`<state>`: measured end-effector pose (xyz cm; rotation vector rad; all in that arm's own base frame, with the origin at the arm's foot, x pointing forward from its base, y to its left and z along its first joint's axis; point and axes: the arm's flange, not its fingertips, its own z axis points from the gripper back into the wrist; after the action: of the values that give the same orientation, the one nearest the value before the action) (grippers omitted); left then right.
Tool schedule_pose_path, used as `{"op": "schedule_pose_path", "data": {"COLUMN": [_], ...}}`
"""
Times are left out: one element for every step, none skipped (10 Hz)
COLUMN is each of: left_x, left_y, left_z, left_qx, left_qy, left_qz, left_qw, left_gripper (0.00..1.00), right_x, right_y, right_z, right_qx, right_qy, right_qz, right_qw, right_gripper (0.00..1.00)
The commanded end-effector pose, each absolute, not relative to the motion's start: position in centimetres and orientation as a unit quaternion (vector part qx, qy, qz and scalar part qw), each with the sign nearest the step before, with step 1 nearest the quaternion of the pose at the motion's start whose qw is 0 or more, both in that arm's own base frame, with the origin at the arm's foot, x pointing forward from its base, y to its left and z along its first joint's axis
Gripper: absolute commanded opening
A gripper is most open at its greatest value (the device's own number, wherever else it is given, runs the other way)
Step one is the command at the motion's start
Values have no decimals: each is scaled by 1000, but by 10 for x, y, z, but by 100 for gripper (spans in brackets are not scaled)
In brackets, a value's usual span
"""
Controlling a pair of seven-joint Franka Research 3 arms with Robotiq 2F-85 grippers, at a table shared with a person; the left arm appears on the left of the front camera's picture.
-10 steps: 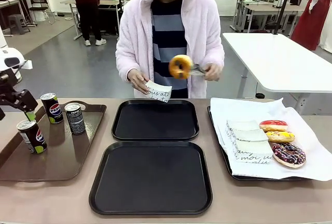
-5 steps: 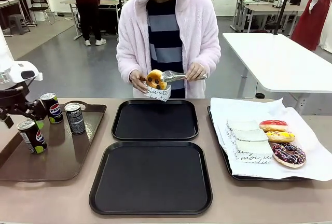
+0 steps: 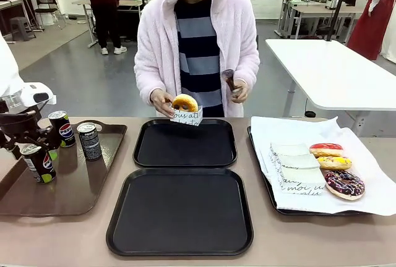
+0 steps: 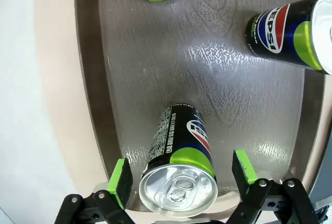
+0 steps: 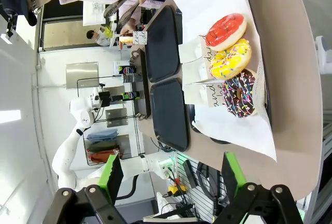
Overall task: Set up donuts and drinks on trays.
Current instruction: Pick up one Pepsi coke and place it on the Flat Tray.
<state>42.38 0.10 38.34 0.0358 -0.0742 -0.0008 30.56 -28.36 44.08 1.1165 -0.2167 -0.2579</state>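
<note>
Lowered since a second ago, left gripper [image 4: 181, 175] straddles the near can [image 4: 179, 146] on the brown tray [image 4: 228, 94], pads [image 4: 122, 181] just clear of its sides; right gripper [image 5: 171, 175] gapes empty. Can: probably stiff, slick, thin-walled; clamp mid-body, gently. Beyond, a hand [image 3: 162, 101] holds a sleeved donut [image 3: 185, 103] over the far tray [image 3: 185, 146].

Front afar — wrist seemingly over can [image 4: 179, 151]

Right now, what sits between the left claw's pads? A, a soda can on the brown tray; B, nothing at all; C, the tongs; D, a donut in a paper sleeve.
A: the left claw has its green pads either side of an upright soda can on the brown tray, a gap showing on each side.
</note>
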Motion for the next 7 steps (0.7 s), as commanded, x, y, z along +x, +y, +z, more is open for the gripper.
{"op": "schedule_pose_path", "data": {"left_x": [427,427,428,429,429,429,429], "left_y": [-2,-1,1,2,3,4,4], "left_z": [383,384,384,384,385,385,385], "left_qx": [30,26,25,24,23,21,20], "left_qy": [-45,-50,-50,-50,-52,-54,-53], "left_qz": [15,15,15,15,15,13,12], "left_qw": [998,998,998,998,998,998,998], "left_gripper": [69,47,11,0,0,0,7], "right_x": [305,305,305,305,305,305,305], "right_y": [-284,-284,-284,-284,-284,-284,-284], "right_z": [440,440,440,440,440,440,440], "right_qx": [533,533,533,533,533,533,533], "right_qy": [-107,-107,-107,-107,-107,-107,-107], "right_qz": [-119,-119,-119,-119,-119,-119,-119], "right_qw": [831,831,831,831,831,831,831], "right_gripper": [100,100,100,100,100,100,100]}}
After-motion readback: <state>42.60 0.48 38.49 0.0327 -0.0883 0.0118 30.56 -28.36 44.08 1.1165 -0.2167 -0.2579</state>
